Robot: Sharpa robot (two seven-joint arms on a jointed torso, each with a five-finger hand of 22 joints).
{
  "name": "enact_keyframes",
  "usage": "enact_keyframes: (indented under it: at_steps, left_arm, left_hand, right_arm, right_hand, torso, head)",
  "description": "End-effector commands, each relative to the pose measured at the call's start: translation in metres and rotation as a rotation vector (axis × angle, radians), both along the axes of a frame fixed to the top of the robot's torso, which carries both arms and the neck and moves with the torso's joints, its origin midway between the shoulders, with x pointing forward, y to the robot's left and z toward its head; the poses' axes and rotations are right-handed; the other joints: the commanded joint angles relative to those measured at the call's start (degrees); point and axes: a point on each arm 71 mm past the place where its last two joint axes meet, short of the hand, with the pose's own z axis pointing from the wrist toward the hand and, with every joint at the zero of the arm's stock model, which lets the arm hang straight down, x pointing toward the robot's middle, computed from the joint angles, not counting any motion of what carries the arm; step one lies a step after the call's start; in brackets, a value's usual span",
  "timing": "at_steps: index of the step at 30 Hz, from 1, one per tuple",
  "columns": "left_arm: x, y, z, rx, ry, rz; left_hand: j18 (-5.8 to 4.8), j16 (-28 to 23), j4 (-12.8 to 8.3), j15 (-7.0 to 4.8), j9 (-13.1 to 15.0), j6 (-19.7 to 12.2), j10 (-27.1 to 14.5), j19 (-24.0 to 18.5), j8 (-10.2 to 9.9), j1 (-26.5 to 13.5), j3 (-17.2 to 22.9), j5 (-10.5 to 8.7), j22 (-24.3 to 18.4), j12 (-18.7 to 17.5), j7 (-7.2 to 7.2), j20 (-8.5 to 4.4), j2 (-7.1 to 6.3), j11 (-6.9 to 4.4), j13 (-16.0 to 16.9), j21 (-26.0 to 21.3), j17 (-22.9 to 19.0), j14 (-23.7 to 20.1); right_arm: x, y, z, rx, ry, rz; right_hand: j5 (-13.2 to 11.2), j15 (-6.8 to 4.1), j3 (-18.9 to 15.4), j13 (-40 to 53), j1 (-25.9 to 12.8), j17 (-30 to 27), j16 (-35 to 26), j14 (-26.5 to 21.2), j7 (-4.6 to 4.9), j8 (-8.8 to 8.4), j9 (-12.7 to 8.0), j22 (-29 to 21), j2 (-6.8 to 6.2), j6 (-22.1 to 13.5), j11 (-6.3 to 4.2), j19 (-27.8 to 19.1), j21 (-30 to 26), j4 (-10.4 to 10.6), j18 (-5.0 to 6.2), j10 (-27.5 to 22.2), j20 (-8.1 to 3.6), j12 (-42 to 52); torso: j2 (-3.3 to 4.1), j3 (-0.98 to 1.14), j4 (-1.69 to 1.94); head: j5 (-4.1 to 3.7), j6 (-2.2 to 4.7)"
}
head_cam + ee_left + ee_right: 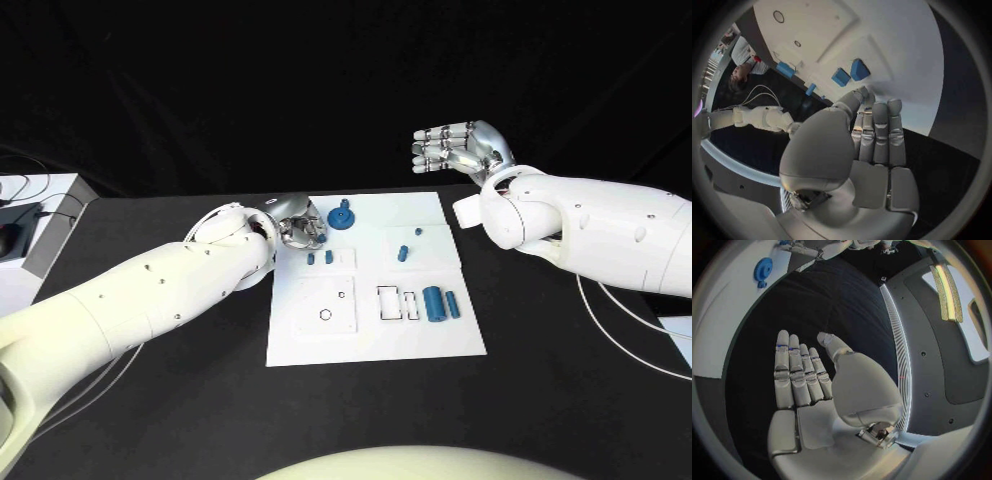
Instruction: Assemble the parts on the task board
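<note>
A white task board (368, 340) lay mid-table (173, 420). The left robot hand (300, 222) hovered at its far-left corner, fingers curled, holding nothing; the right robot hand (459, 147) hung beyond it, empty. A blue gear (342, 216) sat near the left hand.

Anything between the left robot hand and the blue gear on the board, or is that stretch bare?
In the head view, a small blue peg lies between them: the left robot hand sits at the task board's far left corner, with the peg at its fingertips before the blue gear.
</note>
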Motion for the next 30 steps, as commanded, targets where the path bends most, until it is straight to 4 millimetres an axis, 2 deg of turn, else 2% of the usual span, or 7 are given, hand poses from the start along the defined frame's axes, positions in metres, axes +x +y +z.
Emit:
enact_keyframes:
  at_steps: [1, 15, 17, 23, 26, 27, 30]
  left_arm:
    - [0.000, 0.000, 0.001, -0.001, -0.013, 0.007]
    - [0.000, 0.001, 0.001, -0.009, -0.017, 0.007]
    - [0.000, 0.001, 0.001, -0.011, -0.017, 0.007]
    - [0.001, 0.003, 0.002, -0.011, -0.020, 0.015]
    - [0.001, 0.008, 0.002, -0.010, -0.024, 0.021]
    - [0.001, 0.011, 0.003, -0.010, -0.025, 0.026]
    - [0.002, 0.019, 0.005, -0.014, -0.027, 0.040]
  left_hand:
    - [-0.54, 0.3, -0.2, -0.21, -0.1, 0.1, 0.1, 0.2, 0.3, 0.5, -0.1, 0.00, 0.4, 0.3, -0.01, -0.10, -0.13, -0.11, 0.1, -0.2, 0.1, 0.1]
    - [-0.57, 0.1, -0.2, -0.26, -0.1, -1.0, 0.1, 0.3, 0.3, 0.4, 0.1, -0.01, 0.4, 0.5, -0.10, -0.16, -0.28, -0.18, 0.2, -0.3, 0.3, 0.2]
    - [-0.60, 0.0, -0.2, -0.26, -0.1, -2.2, 0.1, 0.3, 0.3, 0.5, 0.2, 0.02, 0.3, 0.5, -0.33, -0.15, -0.39, -0.21, 0.2, -0.4, 0.4, 0.2]
    - [-0.71, -0.4, 0.2, -0.38, -0.3, -11.6, 0.4, 0.4, 0.1, 1.0, -0.3, -0.04, 0.2, 0.3, -2.21, -0.23, -0.80, -0.35, 0.0, -0.7, 0.7, 0.3]
    - [-0.75, -0.6, 0.4, -0.26, -0.3, -11.8, 0.2, 0.4, 0.1, 1.1, -0.5, -0.04, 0.2, 0.1, -2.00, -0.22, -0.82, -0.19, -0.1, -0.8, 0.8, 0.1]
    - [-0.76, -1.5, 0.5, 0.25, -0.3, -11.1, -0.7, 0.1, 0.1, 1.1, -0.4, -0.02, 0.2, -0.3, -1.12, -0.12, -0.76, 0.62, -0.3, -1.0, 0.5, -0.9]
    - [-0.65, -2.2, 0.4, 0.58, 0.0, -6.7, -1.6, -0.2, 0.5, 1.4, -0.2, 0.04, 0.1, -0.7, -0.36, 0.11, -0.73, 1.06, -0.6, -1.3, 0.2, -1.3]
  right_arm:
    - [0.000, 0.001, 0.001, -0.001, -0.010, 0.018]
    - [0.000, 0.001, 0.000, -0.001, -0.009, 0.018]
    - [-0.001, 0.001, 0.000, -0.001, -0.008, 0.018]
    - [0.000, 0.001, 0.000, -0.001, -0.007, 0.017]
    - [0.000, 0.000, 0.000, -0.005, -0.004, 0.017]
    - [0.000, -0.001, 0.000, -0.011, -0.002, 0.017]
    - [0.000, -0.003, -0.001, -0.048, -0.008, 0.023]
  right_hand:
    - [0.3, 0.11, 0.2, 0.1, -0.2, 0.0, 0.0, -0.5, 0.02, -0.04, 0.1, 0.0, -0.46, 0.1, 0.15, -0.3, -0.2, 0.0, 0.32, 0.1, -0.12, 0.0]
    - [0.3, 0.11, 0.2, 0.1, -0.2, 0.0, 0.0, -0.5, 0.02, -0.04, 0.1, 0.0, -0.46, 0.1, 0.15, -0.3, -0.2, 0.0, 0.32, 0.1, -0.12, 0.0]
    - [0.3, 0.11, 0.2, 0.1, -0.2, 0.0, 0.0, -0.5, 0.02, -0.04, 0.1, 0.0, -0.46, 0.1, 0.15, -0.3, -0.2, 0.0, 0.32, 0.1, -0.12, 0.0]
    - [0.3, 0.11, 0.2, 0.1, -0.2, 0.0, 0.0, -0.5, 0.02, -0.04, 0.1, 0.0, -0.46, 0.1, 0.15, -0.3, -0.2, 0.0, 0.32, 0.1, -0.12, 0.0]
    - [0.0, 0.12, 0.4, 0.1, 0.3, 0.0, 0.0, -0.6, 0.01, -0.01, 0.1, 0.0, -0.64, 0.2, 0.15, -0.3, -0.2, -0.5, 0.32, 0.1, -0.14, 0.1]
    - [-0.5, 0.09, 0.5, 0.1, 0.8, 0.0, 0.0, -0.6, 0.00, 0.02, 0.1, 0.1, -0.82, 0.5, 0.16, -0.2, -0.1, -0.9, 0.35, 0.0, -0.20, 0.0]
    - [-2.0, -0.28, 0.3, 0.1, 1.5, 0.0, 0.0, 0.4, -0.15, 0.08, 0.2, 0.3, -1.00, 1.4, -0.20, 0.4, 0.5, -1.6, 0.40, 1.9, -0.56, 0.1]
  torso:
    - [0.02, 0.00, -0.05]
    - [0.02, 0.05, -0.03]
    - [0.01, 0.05, -0.02]
    - [0.01, 0.05, -0.03]
    - [-0.02, 0.04, 0.01]
    - [-0.06, 0.04, 0.01]
    - [-0.12, 0.04, 0.04]
  head:
    - [0.02, 0.07]
    - [0.00, -0.06]
    - [0.01, -0.05]
    - [0.04, 0.01]
    - [0.02, 0.06]
    - [-0.04, 0.08]
    - [-0.10, 0.15]
